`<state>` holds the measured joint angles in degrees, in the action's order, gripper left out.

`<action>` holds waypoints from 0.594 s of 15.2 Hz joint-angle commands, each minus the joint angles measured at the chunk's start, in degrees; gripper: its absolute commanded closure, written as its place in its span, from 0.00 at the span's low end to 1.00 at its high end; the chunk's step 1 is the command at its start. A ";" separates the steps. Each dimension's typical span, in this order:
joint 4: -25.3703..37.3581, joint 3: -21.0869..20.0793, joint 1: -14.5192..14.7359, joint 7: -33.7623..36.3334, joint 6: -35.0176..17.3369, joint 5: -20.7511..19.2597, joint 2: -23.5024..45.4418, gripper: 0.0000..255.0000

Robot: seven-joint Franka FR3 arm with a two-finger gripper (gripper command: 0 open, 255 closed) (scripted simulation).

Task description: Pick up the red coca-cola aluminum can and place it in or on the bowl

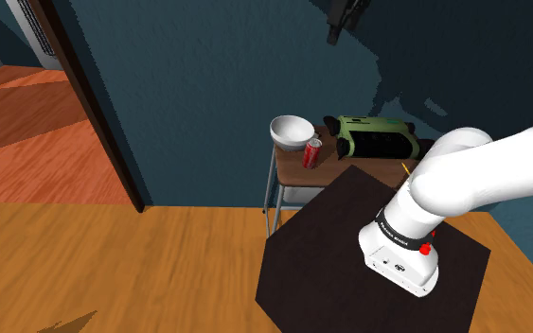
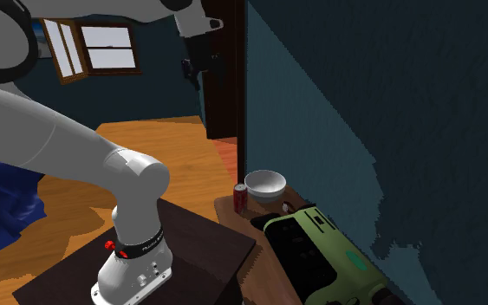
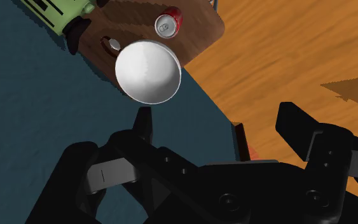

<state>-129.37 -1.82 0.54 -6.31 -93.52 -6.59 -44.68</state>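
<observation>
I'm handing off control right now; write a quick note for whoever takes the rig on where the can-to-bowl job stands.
Gripper: open, empty, high above the small table, looking down on it.
Red can: upright on the table, beside the white bowl, not grasped.
Bowl: empty.
Done: nothing yet.
Left: descend, grasp the can, lift it, set it in the bowl.

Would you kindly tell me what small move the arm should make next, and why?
Probably lower the tool toward the can, shifting sideways to centre over it. The tool hangs open, high above the table, holding nothing, while the can stands upright beside the bowl, untouched.
</observation>
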 commanded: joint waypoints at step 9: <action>-13.11 4.46 -1.16 -1.82 -12.49 -0.80 1.43 0.00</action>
<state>-140.03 1.87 -0.37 -7.82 -103.47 -7.17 -43.52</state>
